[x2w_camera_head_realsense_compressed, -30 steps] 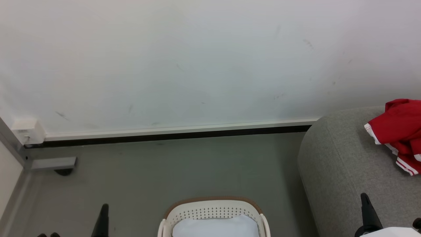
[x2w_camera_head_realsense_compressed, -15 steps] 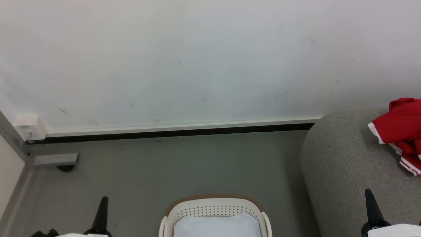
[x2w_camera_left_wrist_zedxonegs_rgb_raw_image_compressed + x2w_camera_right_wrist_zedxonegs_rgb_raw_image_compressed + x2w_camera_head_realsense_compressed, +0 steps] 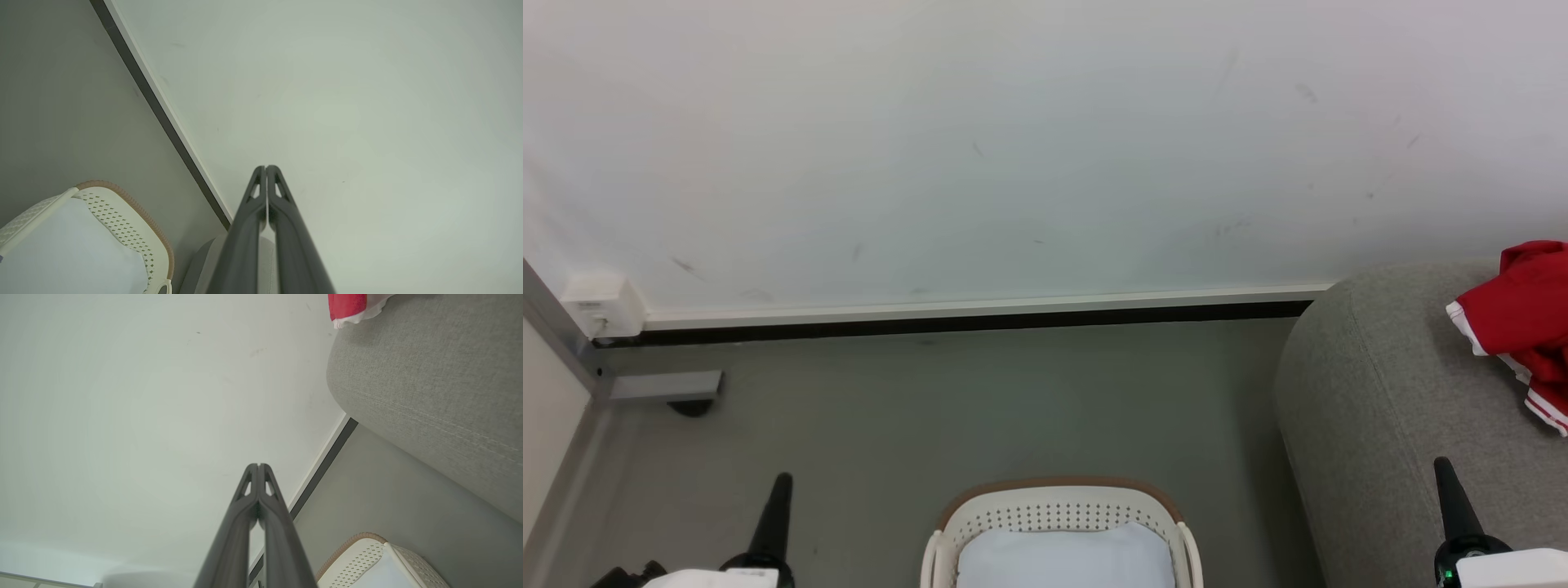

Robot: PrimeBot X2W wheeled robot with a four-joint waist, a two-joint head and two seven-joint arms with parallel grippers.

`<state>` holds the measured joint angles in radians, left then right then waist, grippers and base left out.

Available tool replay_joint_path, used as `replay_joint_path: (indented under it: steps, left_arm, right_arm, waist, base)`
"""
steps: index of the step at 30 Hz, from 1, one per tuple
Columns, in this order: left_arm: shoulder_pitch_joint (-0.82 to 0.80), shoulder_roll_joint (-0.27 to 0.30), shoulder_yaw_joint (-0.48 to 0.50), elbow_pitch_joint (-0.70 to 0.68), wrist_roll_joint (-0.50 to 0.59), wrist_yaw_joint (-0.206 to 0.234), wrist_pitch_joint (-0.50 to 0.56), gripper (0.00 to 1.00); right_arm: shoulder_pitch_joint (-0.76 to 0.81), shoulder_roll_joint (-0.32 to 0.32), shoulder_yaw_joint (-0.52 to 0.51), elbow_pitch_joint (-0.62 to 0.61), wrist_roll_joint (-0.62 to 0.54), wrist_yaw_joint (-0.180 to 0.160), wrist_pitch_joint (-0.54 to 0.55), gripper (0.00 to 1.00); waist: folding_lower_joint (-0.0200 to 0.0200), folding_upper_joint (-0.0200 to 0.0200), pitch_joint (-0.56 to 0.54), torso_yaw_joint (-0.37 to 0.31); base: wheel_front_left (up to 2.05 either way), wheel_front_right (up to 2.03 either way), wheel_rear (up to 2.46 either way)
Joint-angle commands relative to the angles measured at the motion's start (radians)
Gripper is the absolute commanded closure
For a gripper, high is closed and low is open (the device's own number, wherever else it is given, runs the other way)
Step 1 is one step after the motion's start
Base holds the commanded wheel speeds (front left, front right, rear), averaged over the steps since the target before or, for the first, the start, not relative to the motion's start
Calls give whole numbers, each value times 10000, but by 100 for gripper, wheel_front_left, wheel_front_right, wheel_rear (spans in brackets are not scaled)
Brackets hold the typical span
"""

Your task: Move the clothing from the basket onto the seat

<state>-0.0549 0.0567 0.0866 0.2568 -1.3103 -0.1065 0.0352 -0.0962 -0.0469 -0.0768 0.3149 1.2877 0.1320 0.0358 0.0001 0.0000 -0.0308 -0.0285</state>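
Observation:
Red clothing (image 3: pixel 1523 322) with white hems lies on the grey seat (image 3: pixel 1380 408) at the right edge; a corner of the clothing (image 3: pixel 347 304) also shows in the right wrist view on the seat (image 3: pixel 429 388). The cream basket (image 3: pixel 1058 510) stands on the floor at bottom centre, with a pale white pad (image 3: pixel 1066 559) inside. My left gripper (image 3: pixel 781 482) is shut and empty left of the basket (image 3: pixel 135 220). My right gripper (image 3: pixel 1443 467) is shut and empty in front of the seat. Both point up at the wall, as the left gripper (image 3: pixel 266 167) and right gripper (image 3: pixel 259 464) show in their wrist views.
A white wall (image 3: pixel 1013 147) with a dark skirting strip (image 3: pixel 947 324) runs behind the grey floor (image 3: pixel 972 408). A small white box (image 3: pixel 600 304) and a grey bracket (image 3: pixel 666 385) sit in the left corner. The basket (image 3: pixel 367 559) lies close to the seat's rounded end.
The head camera has shifted, so the whole picture slid slightly up and right. Both grippers have risen further into the bottom of the view. The clothing and basket have not moved.

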Motion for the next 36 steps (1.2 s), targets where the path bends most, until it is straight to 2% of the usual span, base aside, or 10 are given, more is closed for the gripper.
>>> replay_joint_path:
  steps: [1, 36]
  left_arm:
    - [-186, 23, 58, -65, -268, -72, 72, 100]
    - [-561, -50, 281, -120, -2778, -262, 750, 100]
  right_arm:
    - [-159, -50, -74, -163, 280, -16, 71, 100]
    - [-178, -55, -376, -696, 3000, -22, 750, 100]
  waist:
    - [-1, 0, 15, 13]
    - [-1, 0, 299, 251]
  base:
    - [0, 0, 0]
    - [0, 0, 0]
